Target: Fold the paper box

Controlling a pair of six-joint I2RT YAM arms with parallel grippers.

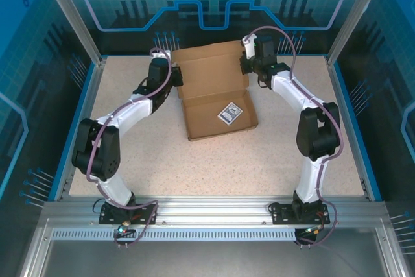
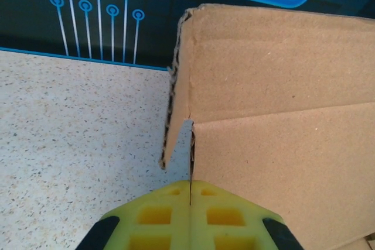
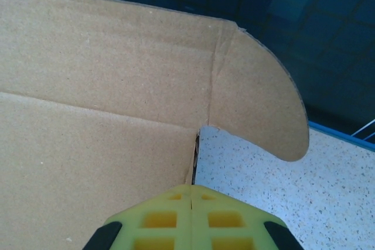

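Paper box (image 1: pixel 206 103): brown corrugated cardboard, matt, faintly fibrous, fluting exposed at cut edges.
Counter (image 1: pixel 194 167): beige speckled surface, stone-like, matt.
Left claw (image 2: pixel 190 196), right claw (image 3: pixel 192 198): yellow moulded plastic or rubber, smooth, dull.
Base rail (image 1: pixel 207 215): bare silvery metal, satin.

The paper box (image 1: pixel 217 98) is plain brown, the small card (image 1: pixel 229 114) dark with a white edge, the table (image 1: pixel 194 160) speckled beige, the left gripper (image 2: pixel 190 194) and right gripper (image 3: pixel 192 197) yellow-padded, and the walls (image 1: pixel 26 95) dark blue with bright blue line patterns.
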